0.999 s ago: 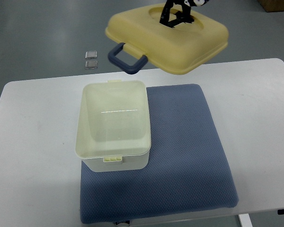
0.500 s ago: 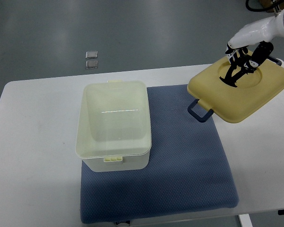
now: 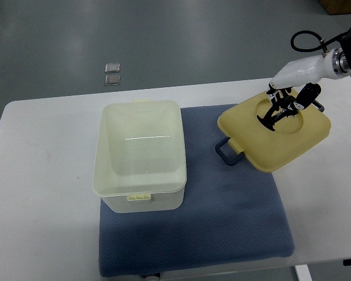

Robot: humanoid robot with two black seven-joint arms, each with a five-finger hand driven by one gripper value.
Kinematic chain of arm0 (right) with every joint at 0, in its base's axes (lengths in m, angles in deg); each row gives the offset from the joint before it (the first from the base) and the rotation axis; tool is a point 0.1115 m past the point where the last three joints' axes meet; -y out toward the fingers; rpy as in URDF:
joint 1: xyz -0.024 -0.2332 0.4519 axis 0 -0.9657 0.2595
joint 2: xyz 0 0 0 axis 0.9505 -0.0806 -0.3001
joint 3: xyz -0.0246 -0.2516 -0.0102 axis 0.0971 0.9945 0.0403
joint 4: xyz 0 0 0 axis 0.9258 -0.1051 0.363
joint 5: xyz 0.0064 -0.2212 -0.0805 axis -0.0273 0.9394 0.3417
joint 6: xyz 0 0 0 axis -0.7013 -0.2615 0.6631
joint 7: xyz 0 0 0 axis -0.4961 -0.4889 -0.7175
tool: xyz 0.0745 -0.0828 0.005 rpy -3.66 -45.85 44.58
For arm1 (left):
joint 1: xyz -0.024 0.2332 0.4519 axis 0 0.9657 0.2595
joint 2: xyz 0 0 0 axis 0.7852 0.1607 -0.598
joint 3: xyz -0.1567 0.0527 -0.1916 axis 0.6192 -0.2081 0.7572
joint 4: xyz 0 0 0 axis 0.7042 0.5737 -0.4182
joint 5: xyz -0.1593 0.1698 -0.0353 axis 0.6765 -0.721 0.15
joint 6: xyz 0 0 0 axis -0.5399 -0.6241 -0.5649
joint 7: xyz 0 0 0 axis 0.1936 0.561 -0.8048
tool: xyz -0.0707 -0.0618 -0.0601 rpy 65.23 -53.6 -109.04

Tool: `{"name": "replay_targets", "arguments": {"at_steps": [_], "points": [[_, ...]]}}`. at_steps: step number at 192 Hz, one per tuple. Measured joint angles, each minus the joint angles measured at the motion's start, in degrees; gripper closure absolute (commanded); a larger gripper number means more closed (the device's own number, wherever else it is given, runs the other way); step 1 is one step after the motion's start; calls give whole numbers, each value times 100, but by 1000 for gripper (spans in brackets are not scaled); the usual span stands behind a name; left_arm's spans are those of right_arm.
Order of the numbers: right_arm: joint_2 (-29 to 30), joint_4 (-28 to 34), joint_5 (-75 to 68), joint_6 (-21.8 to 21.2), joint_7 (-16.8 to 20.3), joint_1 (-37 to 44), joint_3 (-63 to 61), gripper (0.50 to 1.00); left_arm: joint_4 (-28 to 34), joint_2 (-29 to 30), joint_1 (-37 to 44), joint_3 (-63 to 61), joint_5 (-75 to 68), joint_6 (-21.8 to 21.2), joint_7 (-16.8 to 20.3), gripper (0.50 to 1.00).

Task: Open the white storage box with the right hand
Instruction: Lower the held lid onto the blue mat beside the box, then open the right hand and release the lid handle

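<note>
Now the right hand [image 3: 279, 111] grips the yellow lid [image 3: 273, 135] by its round recess, dark fingers curled into it, over the blue mat's [image 3: 222, 216] right edge. Uncovered, the white storage box [image 3: 139, 155] sits on the mat's left side.

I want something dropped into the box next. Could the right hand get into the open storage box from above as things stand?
Probably not yet: the right hand is shut on the yellow lid, over the blue mat. The storage box itself stands open on top, with nothing above it.
</note>
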Motion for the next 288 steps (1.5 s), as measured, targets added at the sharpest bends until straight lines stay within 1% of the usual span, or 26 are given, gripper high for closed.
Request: {"name": "replay_targets", "arguments": {"at_steps": [19,74,127,170,171,172,173,174,175,176,177,178,179,180,181,182,183,184,185,191,201,257,277,288], "points": [[166,-15,-38,184,-6,-95,-5,1000,0,0,0,0,0,0,0,500],[756,-229,-263,477,-3,-232,-11,1000,3,0,0,0,0,0,0,500],[1315,-495,-282,528,0,-366,-17,1000,12,0,0,0,0,0,0,500],[1576,-675,-304,532,0,-476,-30,1000,33,0,0,6,3,0,0,500],[1578,-678,-305,532,0,-479,-32,971,34,0,0,7,3,0,0,500],[1580,-680,-306,532,0,-483,-34,971,35,0,0,7,3,0,0,500],[1582,-683,-308,532,0,-487,-37,922,35,0,0,7,3,0,1,500],[1583,-685,-309,532,0,-491,-40,922,35,0,0,7,4,0,1,500],[1585,-687,-310,532,0,-495,-43,857,36,0,0,7,4,0,1,500],[1587,-690,-312,532,0,-498,-47,857,37,0,0,7,4,0,1,500],[1588,-692,-313,532,0,-502,-50,784,38,0,0,7,4,0,1,500],[1590,-695,-315,532,0,-506,-54,783,38,0,0,8,5,0,1,500],[1592,-697,-316,532,0,-510,-59,726,39,0,0,8,5,0,2,500],[1593,-699,-318,532,0,-514,-63,726,39,0,0,8,5,0,2,500],[1594,-702,-319,532,0,-518,-68,679,40,0,0,8,5,0,2,500],[1596,-704,-321,532,0,-523,-73,679,40,0,0,8,6,0,2,500],[1597,-707,-323,532,0,-527,-79,642,41,0,0,8,6,0,2,500],[1598,-709,-324,532,0,-531,-84,642,41,0,0,8,6,0,2,500],[1599,-712,-326,532,0,-536,-90,624,42,0,0,8,6,0,2,500],[1605,-732,-334,532,2,-570,-130,595,44,0,0,8,8,0,2,500],[1608,-757,-340,522,12,-615,-185,579,46,0,0,8,9,0,2,500],[1453,-794,-345,452,55,-656,-327,576,24,0,0,0,8,0,2,500],[1275,-889,-434,431,65,-639,-692,576,12,0,0,0,5,0,2,500],[1191,-1073,-613,435,68,-648,-1022,576,10,0,0,0,1,0,2,500]]}}
